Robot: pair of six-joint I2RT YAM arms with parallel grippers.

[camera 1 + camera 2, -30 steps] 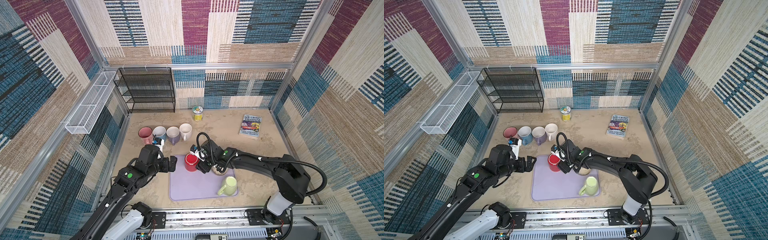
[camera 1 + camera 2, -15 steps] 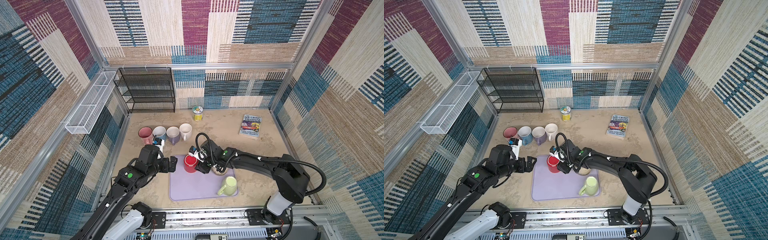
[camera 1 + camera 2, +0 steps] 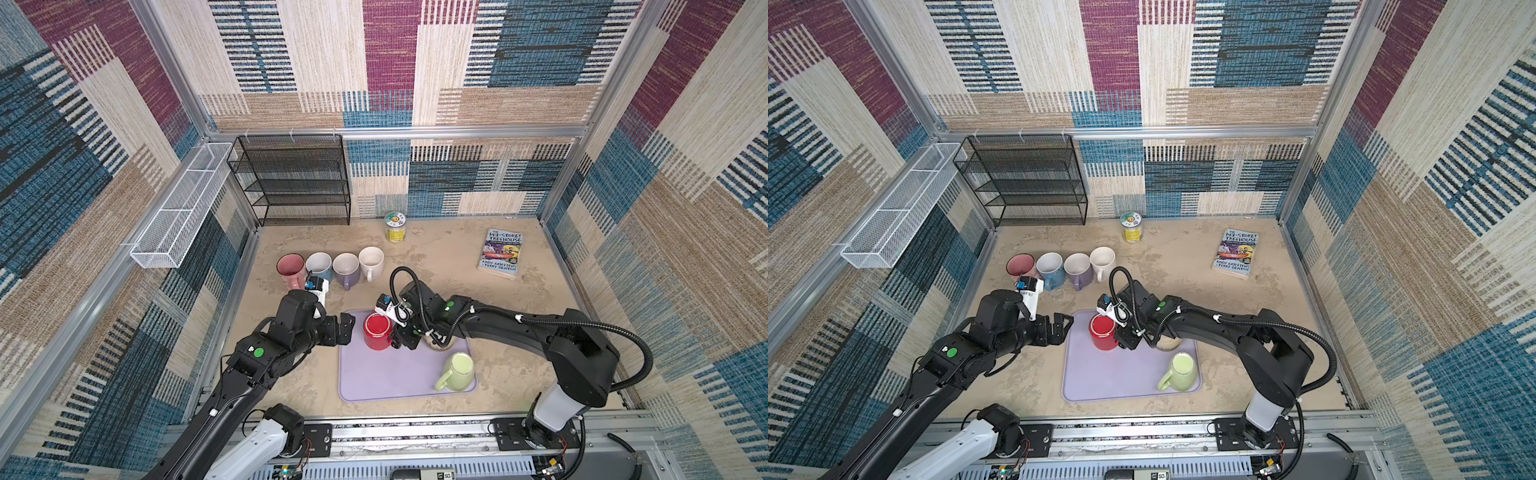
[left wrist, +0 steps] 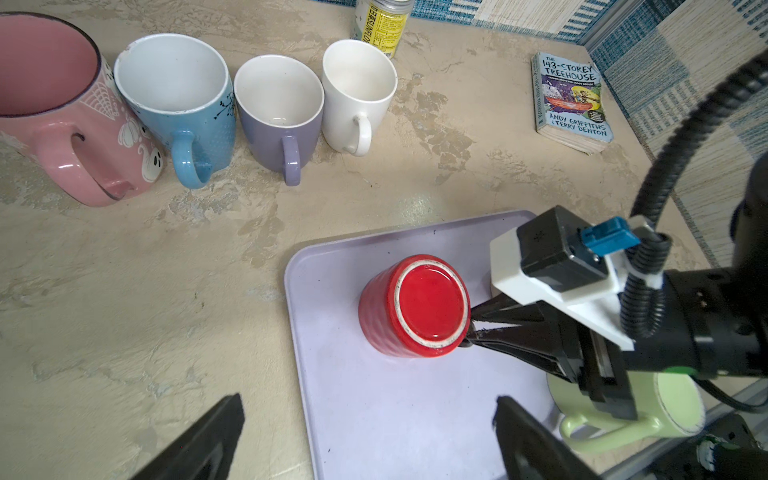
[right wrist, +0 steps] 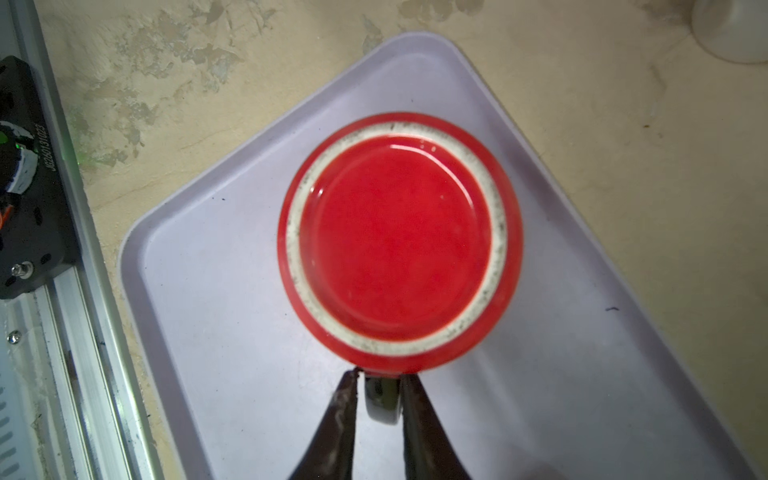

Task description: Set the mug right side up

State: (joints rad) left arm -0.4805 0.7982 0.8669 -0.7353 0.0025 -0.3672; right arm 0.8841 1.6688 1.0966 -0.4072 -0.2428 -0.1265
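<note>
Closing around red mug [image 5: 399, 241] handle with right gripper [image 5: 381, 377], mug upside down (base up) at back-left corner of lilac tray [image 5: 208, 291], left gripper [image 3: 344, 328] spread wide, hovering just beside tray edge, apart from mug

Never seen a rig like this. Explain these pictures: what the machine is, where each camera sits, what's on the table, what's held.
It is a robot with a left arm and a right arm, each ending in a two-fingered gripper. Two pictures look down from overhead; two come from cameras on the wrists. On the table lies a lilac tray with a red mug upside down and a green mug also upside down. Farther back: four upright mugs in a row, a can and a book lying flat. The right gripper is closing around the red mug's handle; the left gripper is open, holding nothing.
</note>
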